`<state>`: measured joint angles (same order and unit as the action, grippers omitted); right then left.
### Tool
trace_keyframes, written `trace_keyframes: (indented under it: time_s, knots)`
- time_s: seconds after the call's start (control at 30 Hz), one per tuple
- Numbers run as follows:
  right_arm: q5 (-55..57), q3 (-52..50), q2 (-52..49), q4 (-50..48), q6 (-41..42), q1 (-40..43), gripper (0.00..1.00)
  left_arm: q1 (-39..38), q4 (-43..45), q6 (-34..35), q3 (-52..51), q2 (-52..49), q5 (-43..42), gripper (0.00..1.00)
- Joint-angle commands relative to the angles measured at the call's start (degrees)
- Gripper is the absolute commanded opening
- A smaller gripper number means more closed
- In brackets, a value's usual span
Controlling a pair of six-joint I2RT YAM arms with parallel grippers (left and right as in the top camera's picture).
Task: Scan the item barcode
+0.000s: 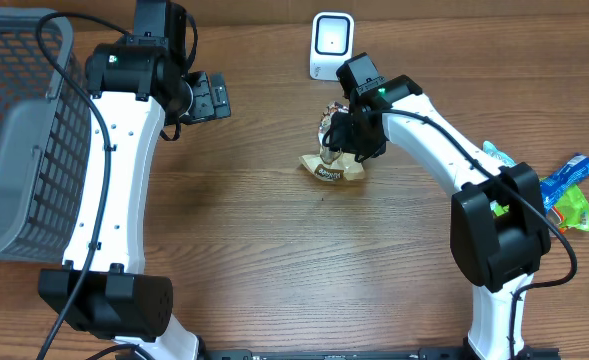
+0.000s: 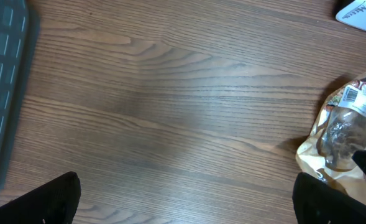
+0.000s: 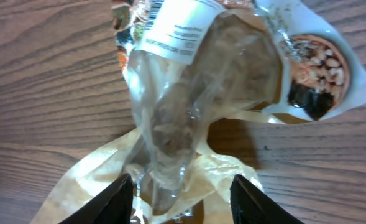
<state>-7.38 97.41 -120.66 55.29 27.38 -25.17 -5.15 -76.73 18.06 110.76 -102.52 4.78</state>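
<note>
Snack packet lies under right claw — between its parted fingers

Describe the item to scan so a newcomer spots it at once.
Find the small white barcode scanner at the table's far edge. Nearer the robot, under the right gripper, lies a crumpled clear-and-tan snack bag. Unlike the blue-green packets at the right edge, it shows a white barcode label.
</note>
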Motion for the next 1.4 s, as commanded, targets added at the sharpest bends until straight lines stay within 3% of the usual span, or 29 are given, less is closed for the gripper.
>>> trace_keyframes:
  time_s: [0.0, 0.13, 0.2, 0.33, 0.5, 0.67, 0.8, 1.1, 1.27, 1.37]
  knots:
    - [0.83, 1.09, 1.11, 2.45, 1.14, 1.79, 0.52, -0.13, 0.09, 0.17, 0.94, 0.52, 0.31, 1.00]
    - [-1.20, 3.80, 4.02, 6.97, -0.72, 6.03, 0.66, -0.13, 0.09, 0.17, 0.94, 0.52, 0.31, 1.00]
    - [-4.48, 3.82, 5.49, 7.89, -2.84, 9.05, 0.79, -0.13, 0.09, 0.17, 0.94, 0.52, 0.31, 1.00]
    - [-15.50, 1.97, 5.31, 7.26, -8.50, 14.23, 0.83, -0.13, 0.09, 0.17, 0.94, 0.52, 0.31, 1.00]
    - [-29.53, -8.22, 4.81, -3.63, -10.12, 15.91, 0.84, -0.13, 0.09, 0.17, 0.94, 0.52, 0.28, 1.00]
    - [-33.70, -18.86, 4.81, -16.65, -4.63, 15.10, 0.83, -0.13, 0.09, 0.17, 0.94, 0.52, 0.31, 1.00]
    - [-37.81, -27.89, 4.81, -32.65, 4.24, 14.93, 0.83, -0.13, 0.09, 0.17, 0.94, 0.52, 0.31, 1.00]
    - [-35.98, -37.48, 4.76, -56.52, 18.62, 10.75, 0.82, -0.13, 0.09, 0.17, 0.94, 0.52, 0.31, 1.00]
    - [-27.85, -37.55, 4.76, -57.37, 24.37, 7.78, 0.69, -0.13, 0.09, 0.17, 0.94, 0.52, 0.28, 0.99]
    - [-25.79, -37.55, 4.76, -57.99, 24.33, 7.39, 0.54, -0.13, 0.09, 0.17, 0.94, 0.52, 0.28, 1.00]
